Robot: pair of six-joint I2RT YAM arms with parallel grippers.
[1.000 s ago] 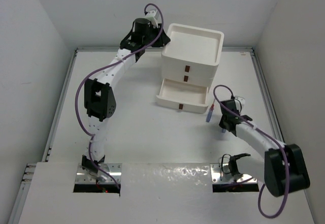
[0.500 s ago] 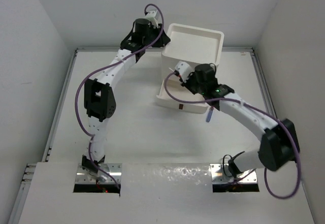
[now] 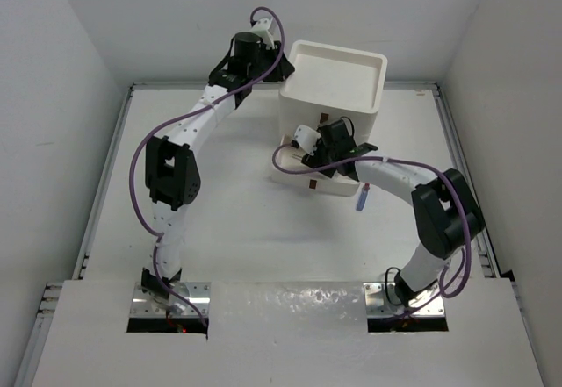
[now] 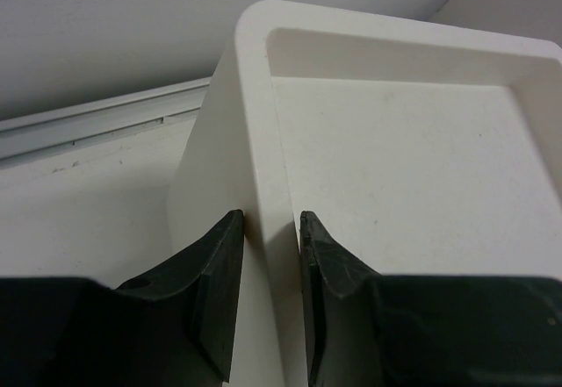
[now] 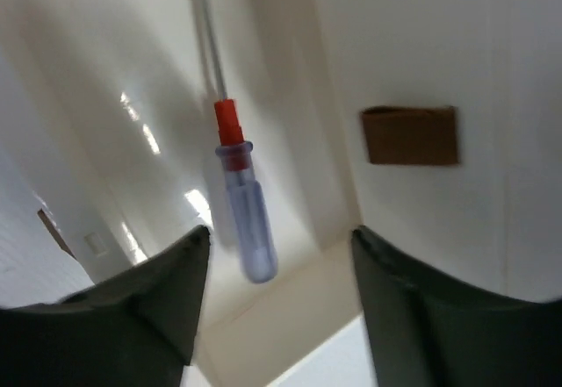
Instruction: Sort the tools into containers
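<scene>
The containers are the drawers of a white unit (image 3: 334, 97); its bottom drawer (image 3: 338, 182) stands pulled out. My right gripper (image 3: 309, 152) hangs over that drawer, open. In the right wrist view a blue-purple-handled screwdriver (image 5: 246, 220) with a red collar lies loose in the drawer (image 5: 281, 312), in front of my right gripper (image 5: 279, 233) and touched by neither finger. A second blue-purple screwdriver (image 3: 362, 198) lies on the table just right of the drawer. My left gripper (image 3: 283, 64) is shut on the unit's top rim (image 4: 263, 97); its fingers (image 4: 219, 264) pinch the wall from both sides.
A dark red-brown handle (image 5: 410, 135) marks the shut drawer above the open one. The unit's tray-like top (image 3: 351, 56) holds nothing. White walls close in the table on the left, back and right. The right arm's elbow (image 3: 448, 216) stands over the table's right side.
My right arm swung from the table's right side to over the open drawer. Its jaws opened and the screwdriver now lies free in the drawer. The left arm has not moved.
</scene>
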